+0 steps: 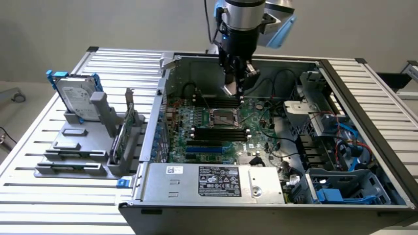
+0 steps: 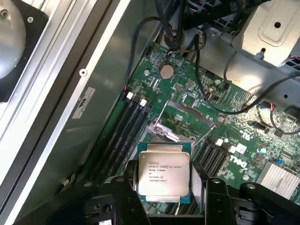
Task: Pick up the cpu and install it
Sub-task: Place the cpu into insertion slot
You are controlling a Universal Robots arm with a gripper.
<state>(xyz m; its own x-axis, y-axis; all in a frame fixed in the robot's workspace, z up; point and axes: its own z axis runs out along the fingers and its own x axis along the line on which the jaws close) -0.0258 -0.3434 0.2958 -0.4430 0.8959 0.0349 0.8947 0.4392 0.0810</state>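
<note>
The cpu (image 2: 163, 176), a flat square chip with a dull silver lettered top plate, sits between my gripper's two dark fingers (image 2: 127, 185), which are shut on its opposite edges. In the exterior view my gripper (image 1: 233, 89) hangs inside the open computer case, above the far part of the green motherboard (image 1: 258, 128). The dark metal-framed socket (image 1: 224, 117) lies just nearer than the gripper, and its load frame (image 2: 180, 123) stands open. The chip is held above the board, clear of the socket.
Black memory slots (image 2: 129, 124) flank the socket, and black cables (image 2: 211, 89) cross the board. A power supply (image 1: 216, 181) closes the case's near side. A silver hard drive with blue brackets (image 1: 75, 98) stands in a grey rack (image 1: 78, 152) on the exterior view's left.
</note>
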